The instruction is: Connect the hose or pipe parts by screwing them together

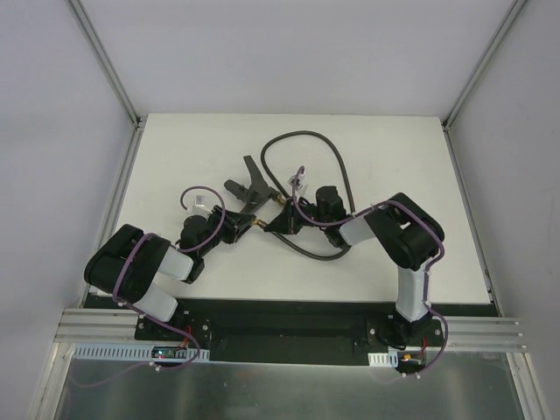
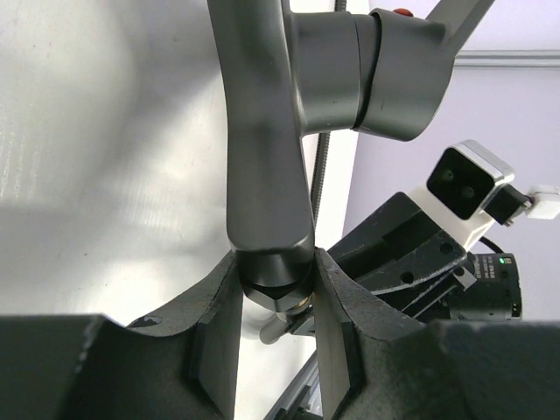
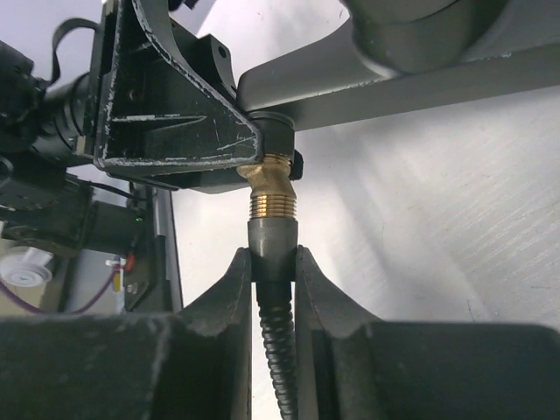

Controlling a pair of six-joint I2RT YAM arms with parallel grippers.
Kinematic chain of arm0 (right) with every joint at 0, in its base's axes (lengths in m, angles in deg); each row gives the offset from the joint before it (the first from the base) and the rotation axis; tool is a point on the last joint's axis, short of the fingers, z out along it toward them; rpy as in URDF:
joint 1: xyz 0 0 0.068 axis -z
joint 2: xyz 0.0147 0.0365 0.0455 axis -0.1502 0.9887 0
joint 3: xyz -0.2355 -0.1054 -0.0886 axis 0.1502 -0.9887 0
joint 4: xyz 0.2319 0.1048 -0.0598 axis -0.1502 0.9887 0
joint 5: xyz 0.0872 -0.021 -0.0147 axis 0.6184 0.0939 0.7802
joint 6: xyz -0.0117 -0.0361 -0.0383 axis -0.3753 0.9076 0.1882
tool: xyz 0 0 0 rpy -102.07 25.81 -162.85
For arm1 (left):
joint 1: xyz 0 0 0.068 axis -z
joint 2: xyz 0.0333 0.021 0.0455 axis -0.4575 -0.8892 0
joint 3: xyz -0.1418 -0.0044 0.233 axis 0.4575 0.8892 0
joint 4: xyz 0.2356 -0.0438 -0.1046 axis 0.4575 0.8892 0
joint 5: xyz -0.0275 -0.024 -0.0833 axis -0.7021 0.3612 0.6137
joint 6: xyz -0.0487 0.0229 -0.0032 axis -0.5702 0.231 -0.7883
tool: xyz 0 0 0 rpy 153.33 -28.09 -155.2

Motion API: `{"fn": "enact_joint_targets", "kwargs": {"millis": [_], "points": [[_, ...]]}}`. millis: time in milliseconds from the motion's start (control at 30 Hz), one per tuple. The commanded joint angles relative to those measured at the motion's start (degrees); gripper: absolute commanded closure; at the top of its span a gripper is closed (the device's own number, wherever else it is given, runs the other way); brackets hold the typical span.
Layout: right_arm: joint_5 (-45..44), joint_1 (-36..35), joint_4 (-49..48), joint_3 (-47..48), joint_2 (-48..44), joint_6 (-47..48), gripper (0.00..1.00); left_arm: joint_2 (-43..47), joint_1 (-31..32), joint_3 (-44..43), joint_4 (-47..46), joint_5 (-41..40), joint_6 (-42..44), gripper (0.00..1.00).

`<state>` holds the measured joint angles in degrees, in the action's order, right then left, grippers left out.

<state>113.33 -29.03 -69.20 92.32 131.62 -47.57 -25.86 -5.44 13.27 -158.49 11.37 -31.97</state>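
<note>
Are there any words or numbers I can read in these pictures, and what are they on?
None can be read.
The forked fitting, the hose and the white wrist camera show no writing.
The white strip at the left arm's base has tiny marks, too small to read.

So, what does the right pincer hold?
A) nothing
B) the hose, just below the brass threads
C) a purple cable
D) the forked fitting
B: the right wrist view shows the right pincer shut on the hose just below the brass threads.

Looped grey hose, forked fitting (brass touching)
</note>
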Motion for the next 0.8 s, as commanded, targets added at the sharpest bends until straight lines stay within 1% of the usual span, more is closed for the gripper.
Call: {"fn": "enact_joint_targets", "kwargs": {"millis": [0,133,200,233,300,367,433,667,767], "points": [[-3.9,2.8,-19.1,2.8,0.6,-7.5,0.99,-0.3,2.4,1.4,-8.7,10.4,0.5,1.00],[-2.3,2.9,-18.9,3.6,2.0,-9.2,0.99,-1.5,2.4,1.6,-10.9,10.9,-0.7,1.00],[-2.9,2.9,-18.8,3.2,1.7,-9.1,0.96,-1.4,2.3,1.5,-10.8,11.2,-1.0,1.00],[-3.0,3.0,-18.6,3.0,1.5,-9.0,0.93,-1.2,2.4,1.4,-9.9,11.0,-0.8,1.00],[-3.3,3.3,-18.3,2.4,1.2,-8.9,0.91,0.2,2.4,1.2,-6.7,10.7,0.0,1.00],[-3.9,3.4,-18.0,1.9,0.6,-8.7,0.88,1.7,2.3,0.9,-4.6,9.8,0.5,1.00],[-4.3,3.6,-16.9,1.3,-0.2,-8.2,0.82,2.7,2.4,-0.2,0.1,9.4,1.8,1.00],[-5.4,3.7,-15.3,-0.5,-0.7,-7.4,0.82,5.8,2.4,-2.4,9.6,7.9,4.2,1.00],[-5.9,3.7,-15.3,-1.4,-1.1,-6.9,0.77,6.1,2.4,-3.4,12.5,7.4,4.7,1.00]]}}
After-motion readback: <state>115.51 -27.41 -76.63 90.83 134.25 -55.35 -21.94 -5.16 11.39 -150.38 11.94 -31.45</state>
